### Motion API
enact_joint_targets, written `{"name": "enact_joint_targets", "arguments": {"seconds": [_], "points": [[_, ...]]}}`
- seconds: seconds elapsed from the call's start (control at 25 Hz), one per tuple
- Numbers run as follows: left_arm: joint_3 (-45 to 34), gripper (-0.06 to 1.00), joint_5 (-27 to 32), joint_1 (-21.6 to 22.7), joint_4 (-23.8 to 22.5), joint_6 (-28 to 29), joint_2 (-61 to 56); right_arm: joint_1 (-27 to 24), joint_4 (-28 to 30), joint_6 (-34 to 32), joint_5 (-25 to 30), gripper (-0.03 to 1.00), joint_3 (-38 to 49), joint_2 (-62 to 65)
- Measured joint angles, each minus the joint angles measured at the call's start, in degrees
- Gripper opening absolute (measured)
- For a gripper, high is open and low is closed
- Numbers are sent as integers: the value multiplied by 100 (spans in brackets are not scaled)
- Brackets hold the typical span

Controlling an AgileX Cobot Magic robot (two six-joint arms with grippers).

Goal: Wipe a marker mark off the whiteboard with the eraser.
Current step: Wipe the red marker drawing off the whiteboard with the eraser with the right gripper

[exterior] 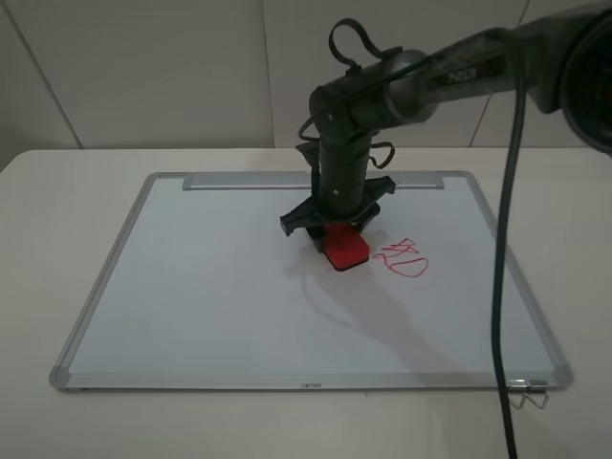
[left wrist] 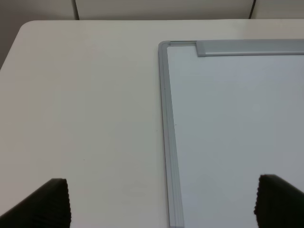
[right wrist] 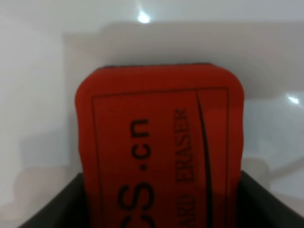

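Exterior high: right gripper [exterior: 337, 234] clamped across the eraser [exterior: 345, 250], felt side seemingly down on the whiteboard [exterior: 210, 287] near its middle for wiping, long axis front-to-back, free end toward the near edge, just beside a looped red scribble [exterior: 406, 260]; left gripper [left wrist: 161, 204] idle, fingers [left wrist: 47, 204] apart, facing the board's left edge.

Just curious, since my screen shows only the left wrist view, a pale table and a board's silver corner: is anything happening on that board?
Observer: Yes. The right tool is shut on a small red oblong eraser, set on the large white silver-framed whiteboard.
Visitor: Is there anything to rub out?
Observer: A thin red scribble with an oval loop sits just beside the eraser, on its right in the high view.
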State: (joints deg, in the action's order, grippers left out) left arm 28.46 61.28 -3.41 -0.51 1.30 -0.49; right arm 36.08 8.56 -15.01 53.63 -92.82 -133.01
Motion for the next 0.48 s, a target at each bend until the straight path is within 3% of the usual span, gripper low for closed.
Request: {"name": "enact_joint_targets", "arguments": {"seconds": [0.48], "points": [[0, 77, 0, 0, 0, 0, 0, 883, -202, 24, 45, 49, 36, 9]]}}
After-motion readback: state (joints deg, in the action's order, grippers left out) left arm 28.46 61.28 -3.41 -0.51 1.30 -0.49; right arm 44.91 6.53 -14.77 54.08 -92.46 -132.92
